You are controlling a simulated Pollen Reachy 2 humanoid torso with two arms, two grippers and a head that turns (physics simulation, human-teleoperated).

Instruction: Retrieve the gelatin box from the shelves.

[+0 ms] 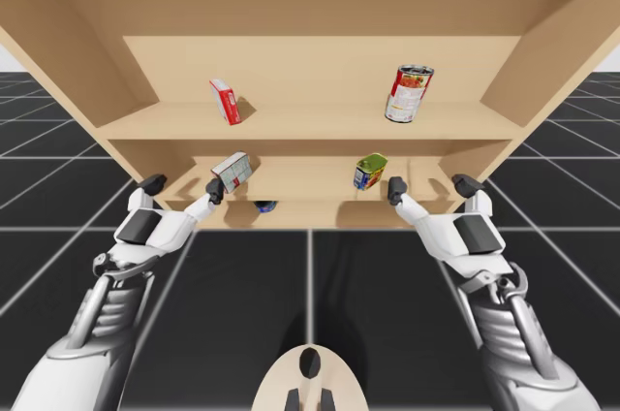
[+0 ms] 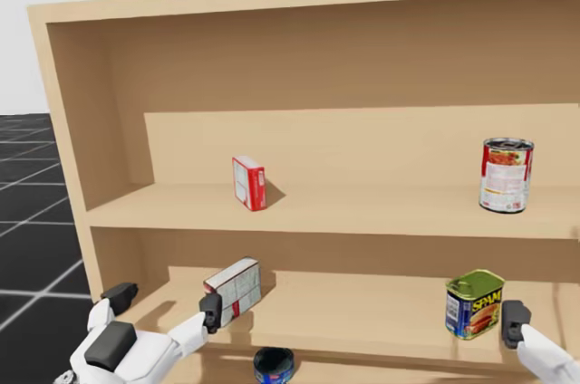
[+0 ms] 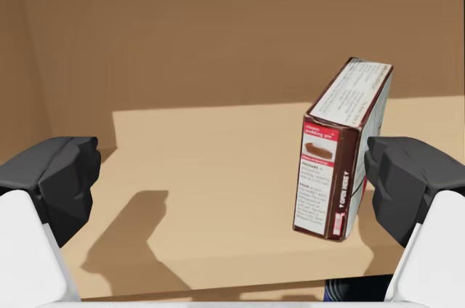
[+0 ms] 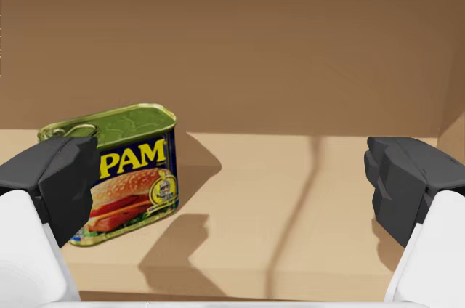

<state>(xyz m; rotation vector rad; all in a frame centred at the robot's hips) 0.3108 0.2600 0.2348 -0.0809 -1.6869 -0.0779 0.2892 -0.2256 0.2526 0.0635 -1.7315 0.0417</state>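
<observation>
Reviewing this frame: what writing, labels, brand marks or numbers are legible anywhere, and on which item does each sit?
Blue rectangular can, lower shelf: large yellow brand lettering, legible but a brand name, so not quoted.
Brown-and-white box, lower shelf: lines of print, too small to read.
Red box, upper shelf: print too small to read.
Red-and-white round can, upper shelf: label blurred, unreadable.
No readable numbers or signs elsewhere.

- High view: fixed above and in front of the shelf unit (image 1: pixel 320 62), tilted down into its open face, set well back.
- Head view: nearer, level with the boards, turned toward the unit's left wall.
- Left wrist view: close at the lower shelf (image 3: pixel 218 199), facing the brown-and-white box (image 3: pixel 338 155).
- Right wrist view: close at the same shelf, facing the green-topped tin (image 4: pixel 123 170).
- All four views share that shelf.
</observation>
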